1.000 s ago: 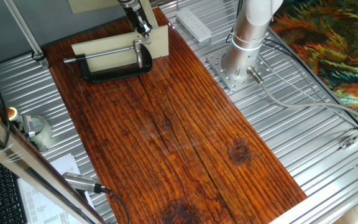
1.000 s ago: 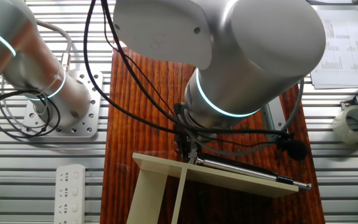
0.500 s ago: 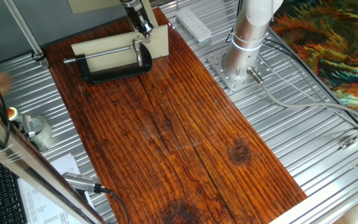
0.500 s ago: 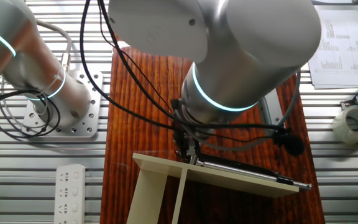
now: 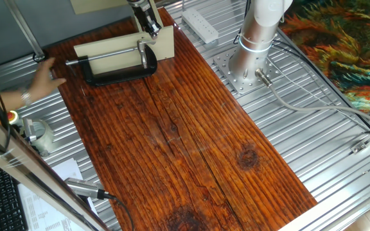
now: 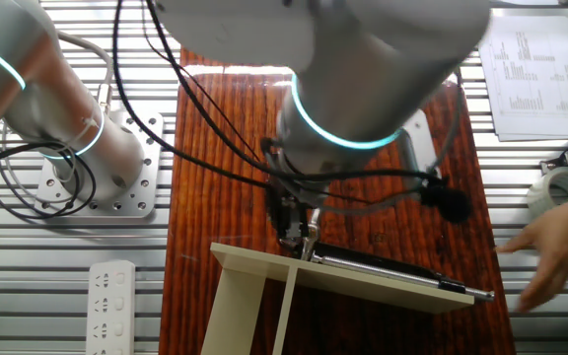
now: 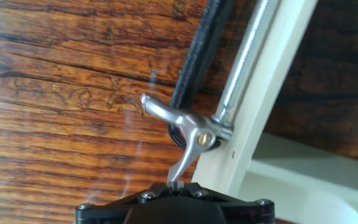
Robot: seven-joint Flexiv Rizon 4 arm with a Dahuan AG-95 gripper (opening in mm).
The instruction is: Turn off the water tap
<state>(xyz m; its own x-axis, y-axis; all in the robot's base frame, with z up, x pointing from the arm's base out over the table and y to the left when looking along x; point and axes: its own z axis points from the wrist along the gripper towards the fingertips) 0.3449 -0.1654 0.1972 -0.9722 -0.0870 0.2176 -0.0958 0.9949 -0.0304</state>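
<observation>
The water tap (image 7: 188, 132) is a small chrome lever with a brass screw, fixed at the end of a long silver rod (image 7: 246, 59) beside the cream block (image 7: 272, 93). In the hand view my gripper (image 7: 176, 185) is shut on the thin lower end of the lever. In one fixed view the gripper (image 5: 150, 30) stands over the rod (image 5: 111, 56) at the cream block (image 5: 164, 42), at the far end of the table. In the other fixed view the gripper (image 6: 304, 242) touches the block's top edge (image 6: 264, 258), with the rod (image 6: 392, 266) running right.
A black C-clamp (image 5: 122, 74) lies under the rod. A person's hand (image 5: 40, 80) reaches in at the table's left edge near the rod's end; it also shows in the other fixed view (image 6: 550, 258). A white power strip (image 5: 200, 24) and the robot base (image 5: 255, 45) stand to the right.
A person's hand has come into view at the rod's outer end. My arm has shifted slightly over the block while the gripper stays on the tap lever.
</observation>
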